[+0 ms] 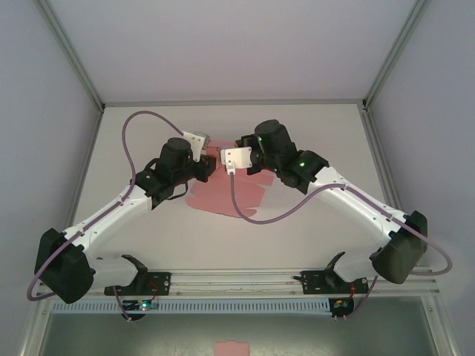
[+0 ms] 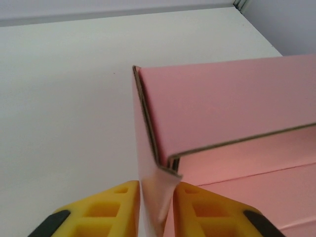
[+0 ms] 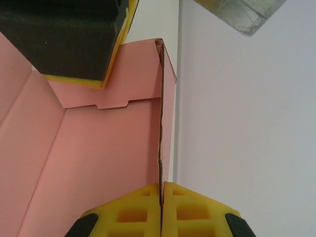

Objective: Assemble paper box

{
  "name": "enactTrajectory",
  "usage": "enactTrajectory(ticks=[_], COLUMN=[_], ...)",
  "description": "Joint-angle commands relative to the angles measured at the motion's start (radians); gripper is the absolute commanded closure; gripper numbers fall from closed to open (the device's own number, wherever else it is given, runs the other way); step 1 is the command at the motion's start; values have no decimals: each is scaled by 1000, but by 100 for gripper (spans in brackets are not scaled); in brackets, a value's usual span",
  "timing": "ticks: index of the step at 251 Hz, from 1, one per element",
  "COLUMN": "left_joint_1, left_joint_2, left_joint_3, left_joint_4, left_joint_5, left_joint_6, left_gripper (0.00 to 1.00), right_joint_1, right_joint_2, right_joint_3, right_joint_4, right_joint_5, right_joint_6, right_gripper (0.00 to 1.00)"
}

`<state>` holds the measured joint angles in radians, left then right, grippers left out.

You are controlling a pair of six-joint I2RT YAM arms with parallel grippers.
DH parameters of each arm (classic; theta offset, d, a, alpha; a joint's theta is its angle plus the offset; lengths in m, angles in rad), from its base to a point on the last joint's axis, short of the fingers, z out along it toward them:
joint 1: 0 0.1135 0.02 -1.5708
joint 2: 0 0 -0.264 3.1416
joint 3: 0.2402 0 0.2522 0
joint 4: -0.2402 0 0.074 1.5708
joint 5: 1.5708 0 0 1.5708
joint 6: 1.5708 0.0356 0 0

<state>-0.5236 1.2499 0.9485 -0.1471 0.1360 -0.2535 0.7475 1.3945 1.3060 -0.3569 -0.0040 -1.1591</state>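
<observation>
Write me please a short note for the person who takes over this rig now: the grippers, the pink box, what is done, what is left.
The left gripper: fingers part open around a corner flap of the paper box.
The right gripper: fingers shut on the edge of an upright wall.
The box lies in the middle of the table, between the two arms.
Done: walls stand up and meet at one corner.
Left: the near part of the sheet lies flat; its flaps probably need folding before the box is finished.
</observation>
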Motion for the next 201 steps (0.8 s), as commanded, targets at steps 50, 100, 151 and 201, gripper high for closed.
enactTrajectory(ticks=[50, 100, 151, 201], left_joint_1=[0, -1, -1, -47], left_joint_2=[3, 28, 41, 161], left_joint_3=[-6, 16, 31, 93], left_joint_4=[90, 76, 32, -90], left_joint_5=[-10, 12, -14, -422], left_joint_6=[2, 1, 34, 32], left_gripper=[72, 76, 100, 100], right_joint_1=[-5, -10, -9, 22], right_joint_2=[-47, -49, -58, -80], right_joint_3=[31, 45, 40, 75], right_joint_4=[-82, -79, -48, -37], right_joint_5=[-139, -154, -107, -84], right_joint_6=[21, 24, 24, 85], right_gripper=[100, 100, 100, 100])
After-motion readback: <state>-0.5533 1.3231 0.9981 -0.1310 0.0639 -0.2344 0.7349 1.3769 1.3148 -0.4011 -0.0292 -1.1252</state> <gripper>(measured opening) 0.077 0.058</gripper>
